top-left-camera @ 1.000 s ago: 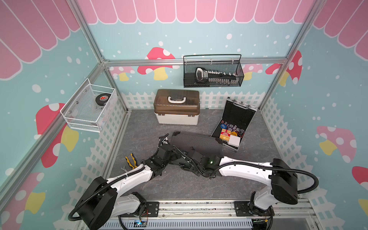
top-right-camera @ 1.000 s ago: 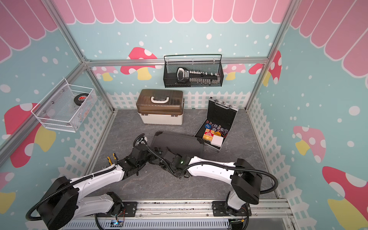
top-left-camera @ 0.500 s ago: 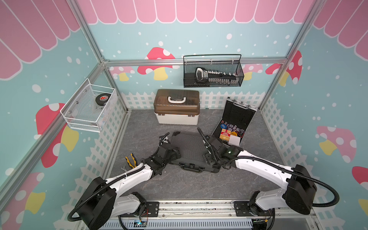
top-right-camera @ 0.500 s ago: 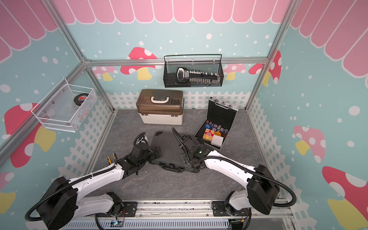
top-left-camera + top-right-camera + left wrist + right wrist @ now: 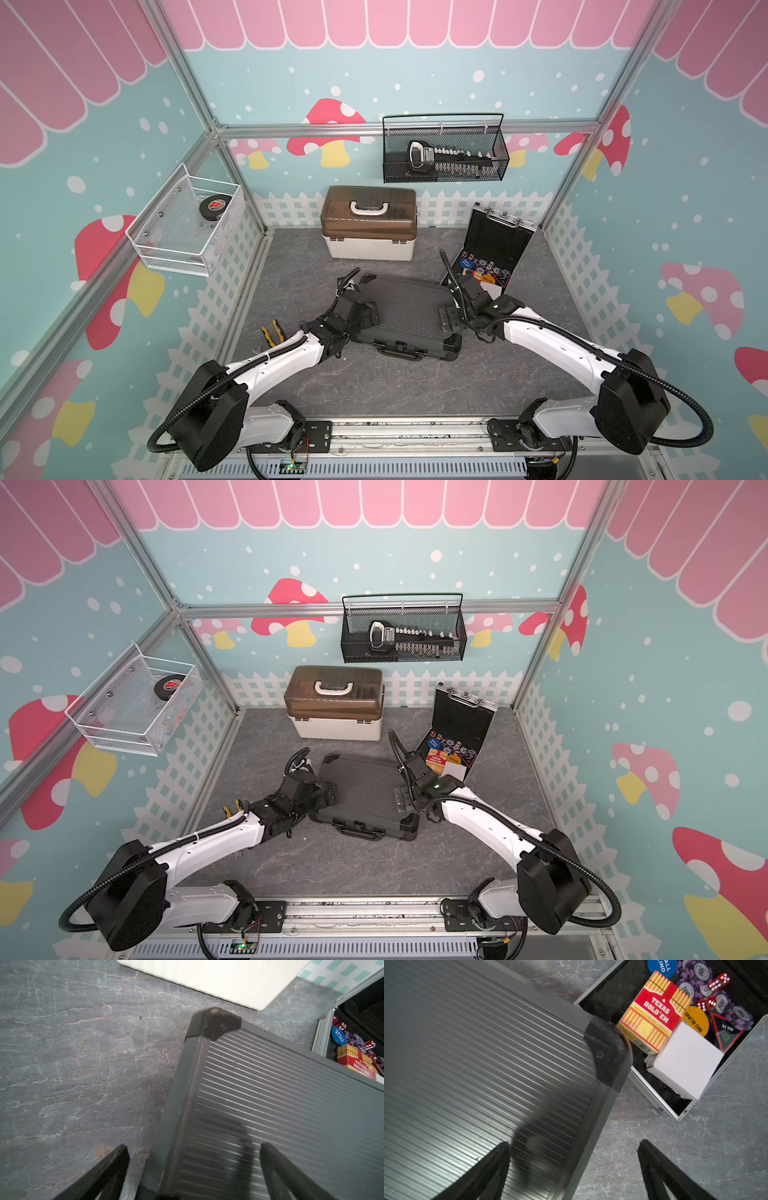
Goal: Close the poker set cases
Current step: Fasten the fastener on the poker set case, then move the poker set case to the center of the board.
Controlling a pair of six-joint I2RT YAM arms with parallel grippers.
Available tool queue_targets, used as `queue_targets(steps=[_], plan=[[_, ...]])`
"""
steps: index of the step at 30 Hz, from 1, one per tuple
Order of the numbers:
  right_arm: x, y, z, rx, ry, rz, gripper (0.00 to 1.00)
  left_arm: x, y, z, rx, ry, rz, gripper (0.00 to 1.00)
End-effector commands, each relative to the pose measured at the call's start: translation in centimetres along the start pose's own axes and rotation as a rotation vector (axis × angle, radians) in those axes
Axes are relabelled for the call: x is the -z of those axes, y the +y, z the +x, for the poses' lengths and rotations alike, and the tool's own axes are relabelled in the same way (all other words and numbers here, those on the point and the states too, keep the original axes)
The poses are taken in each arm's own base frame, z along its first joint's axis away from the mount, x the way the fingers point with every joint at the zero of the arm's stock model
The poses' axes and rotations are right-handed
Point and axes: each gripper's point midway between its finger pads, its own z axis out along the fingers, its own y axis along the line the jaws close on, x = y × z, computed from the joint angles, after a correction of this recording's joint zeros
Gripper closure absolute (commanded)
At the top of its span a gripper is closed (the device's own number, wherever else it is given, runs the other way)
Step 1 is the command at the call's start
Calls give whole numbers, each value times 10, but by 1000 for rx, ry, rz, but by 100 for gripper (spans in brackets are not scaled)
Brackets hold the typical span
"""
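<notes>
Ahead of me, a cream box point(image 5: 368, 249) with a translucent brown lid point(image 5: 390, 220) and white handle point(image 5: 369, 206) stands by the back wall. Above it hangs a black wire basket point(image 5: 496, 168) holding a long black-and-silver tool point(image 5: 440, 160). On my left, a white mesh basket point(image 5: 174, 249) holds a puck point(image 5: 212, 205). Yellow-handled pliers point(image 5: 272, 332) lie on the grey floor point(image 5: 374, 386).

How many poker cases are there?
2. The black case lies shut in the middle of the table. The silver case stands open by its far right corner, chips inside. None seems hidden.

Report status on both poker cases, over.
Left claw and right claw open, flanking black case, lid down. Silver case open, lid raised. Black case's corner close beside it.
</notes>
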Motion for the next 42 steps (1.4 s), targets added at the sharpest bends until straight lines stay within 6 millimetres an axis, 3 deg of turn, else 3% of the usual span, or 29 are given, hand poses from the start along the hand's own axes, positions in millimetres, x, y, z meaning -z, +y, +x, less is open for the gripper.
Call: queue_targets(steps=[1, 5, 17, 22, 27, 37, 39, 42], plan=[[1, 9, 6, -20, 17, -81, 4, 1, -1, -8, -9, -11, -19, 1], [-1, 31, 13, 2, 35, -215, 3, 1, -3, -11, -15, -12, -17, 1], [-16, 50, 31, -17, 86, -317, 7, -2, -3, -9, -25, -1, -24, 2], [-22, 76, 29, 17, 99, -432, 12, -5, -3, -7, -26, 2, -26, 2], [-25, 107, 20, 95, 101, -508, 13, -5, 5, -9, -23, -22, -64, 1], [-38, 197, -14, 189, 94, -659, 13, -2, 9, -14, -38, -39, -86, 2], [-42, 206, -19, 199, 88, -649, 14, -1, 10, -15, -35, -42, -91, 2], [-46, 203, -29, 177, 50, -606, 13, 1, 12, -15, -33, -48, -95, 1]])
